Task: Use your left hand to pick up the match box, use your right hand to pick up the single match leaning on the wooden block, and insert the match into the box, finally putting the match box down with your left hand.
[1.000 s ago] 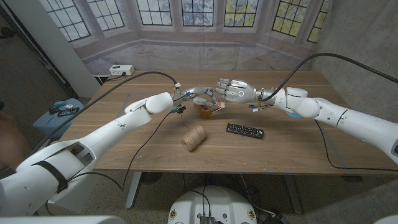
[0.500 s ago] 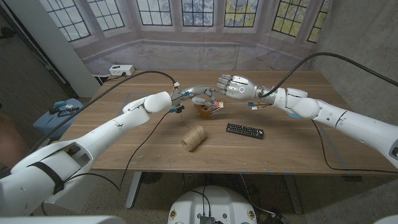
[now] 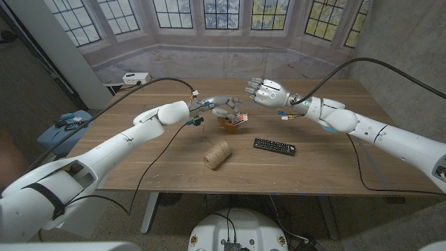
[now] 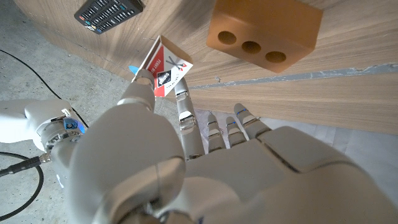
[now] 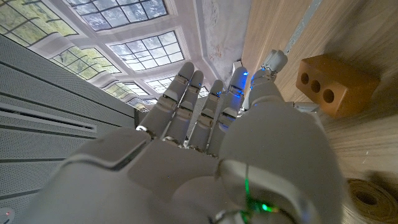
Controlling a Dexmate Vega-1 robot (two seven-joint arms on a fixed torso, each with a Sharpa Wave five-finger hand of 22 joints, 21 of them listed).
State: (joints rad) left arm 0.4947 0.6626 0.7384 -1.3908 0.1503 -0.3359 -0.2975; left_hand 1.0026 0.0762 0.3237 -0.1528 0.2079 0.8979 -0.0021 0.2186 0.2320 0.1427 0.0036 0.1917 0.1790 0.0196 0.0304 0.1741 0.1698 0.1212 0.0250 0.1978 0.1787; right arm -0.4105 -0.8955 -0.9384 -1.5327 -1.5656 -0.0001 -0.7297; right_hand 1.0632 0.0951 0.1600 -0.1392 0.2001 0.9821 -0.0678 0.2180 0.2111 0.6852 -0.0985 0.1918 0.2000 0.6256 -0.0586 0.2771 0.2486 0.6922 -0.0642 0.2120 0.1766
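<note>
My left hand (image 3: 220, 107) hovers over the middle of the table and pinches the small red-and-white match box (image 3: 239, 119) between thumb and a finger; the left wrist view shows the match box (image 4: 163, 65) held by one corner. Just below it stands the wooden block (image 3: 227, 125), and its three holes face the wrist camera (image 4: 264, 34). My right hand (image 3: 263, 91) is raised a little to the right of the box and apart from it. Its fingers (image 5: 205, 115) are stretched out, and I see nothing between them.
A black remote (image 3: 274, 146) lies right of centre and a spool of twine (image 3: 217, 155) lies nearer the front edge. A white box (image 3: 136, 78) sits at the table's far left corner. Cables trail from both wrists across the table (image 3: 327, 164).
My right hand has lifted and drawn back from the match box toward the table's far side. My left hand still holds the box and has barely shifted.
</note>
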